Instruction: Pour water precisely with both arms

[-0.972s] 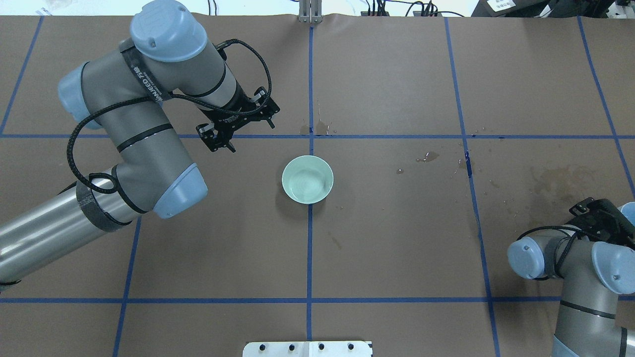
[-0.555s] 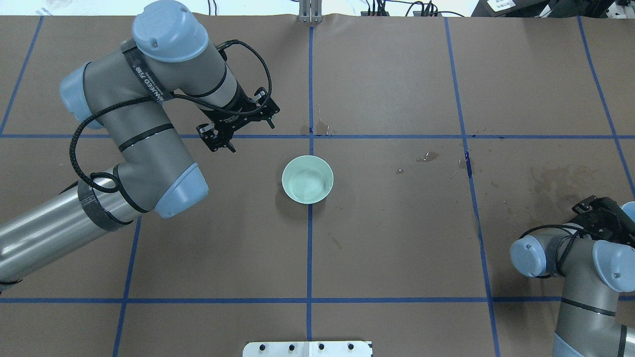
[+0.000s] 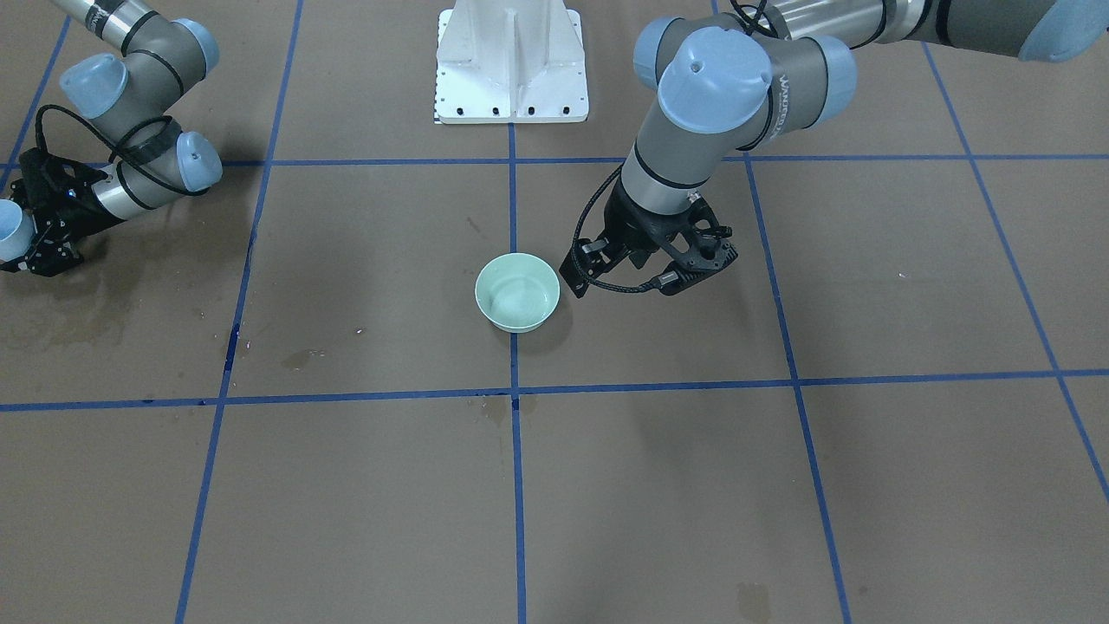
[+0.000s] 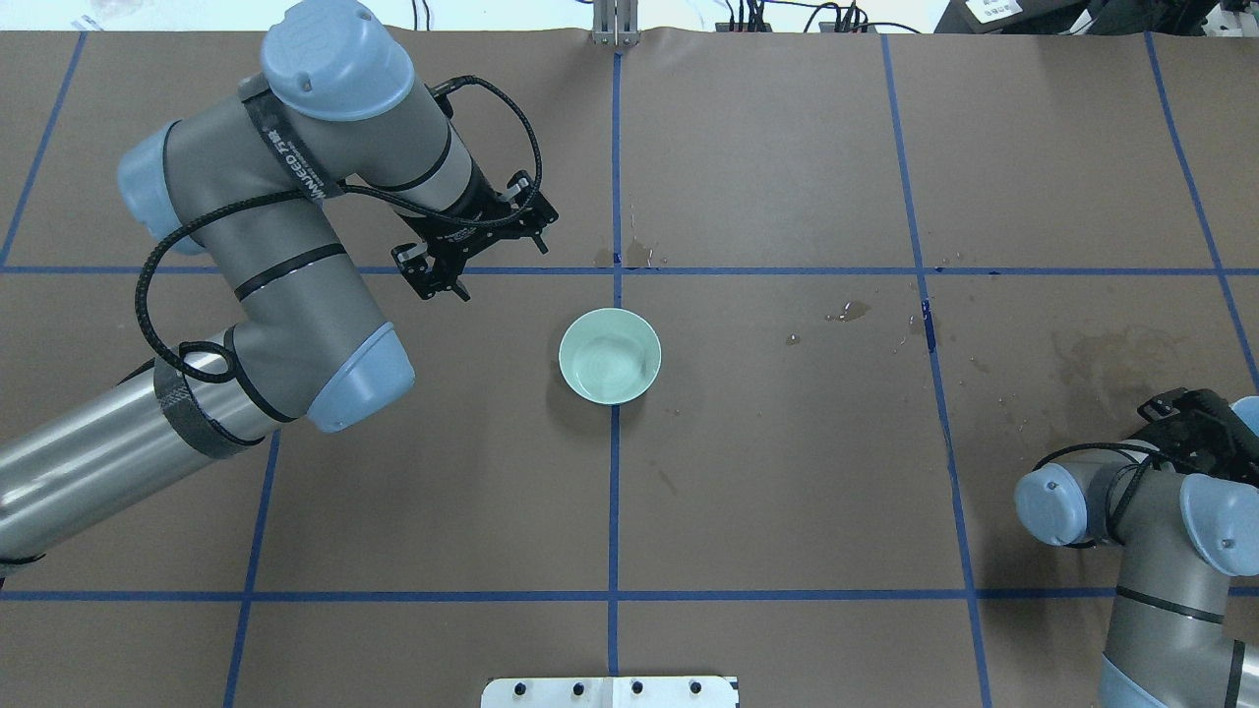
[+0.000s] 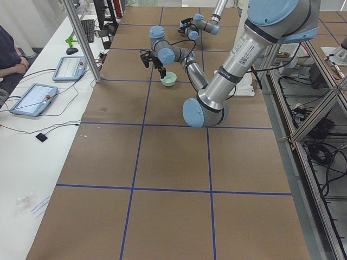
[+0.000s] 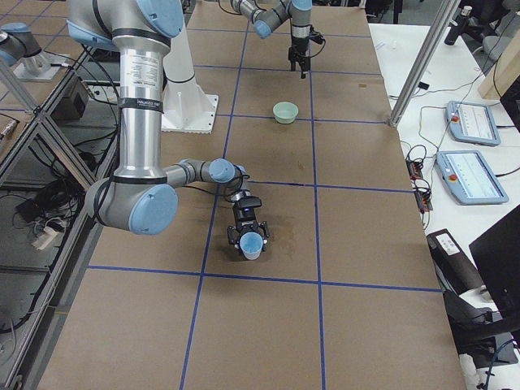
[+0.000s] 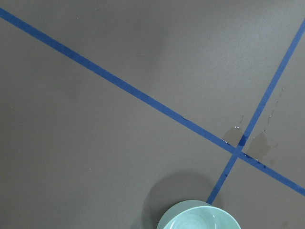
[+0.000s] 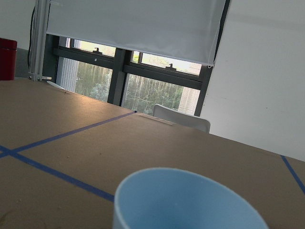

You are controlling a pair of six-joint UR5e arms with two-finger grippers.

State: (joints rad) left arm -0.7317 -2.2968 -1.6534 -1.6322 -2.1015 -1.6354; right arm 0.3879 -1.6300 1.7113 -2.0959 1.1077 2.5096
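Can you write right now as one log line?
left fingers: empty, near bowl | right fingers: closing on cup | bowl: looks empty

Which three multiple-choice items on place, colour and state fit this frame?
1. Where is the mint-green bowl?
A) on the white pedestal
B) on a blue tape line at mid-table
C) in a gripper
2. What colour is the cup that the right gripper is closing on?
A) light blue
B) red
C) black
3. The left gripper is:
A) shut on the bowl
B) shut on a cup
C) open, empty
1 B: it straddles the tape. 2 A: seen in the exterior right view. 3 C: fingers apart, nothing between.
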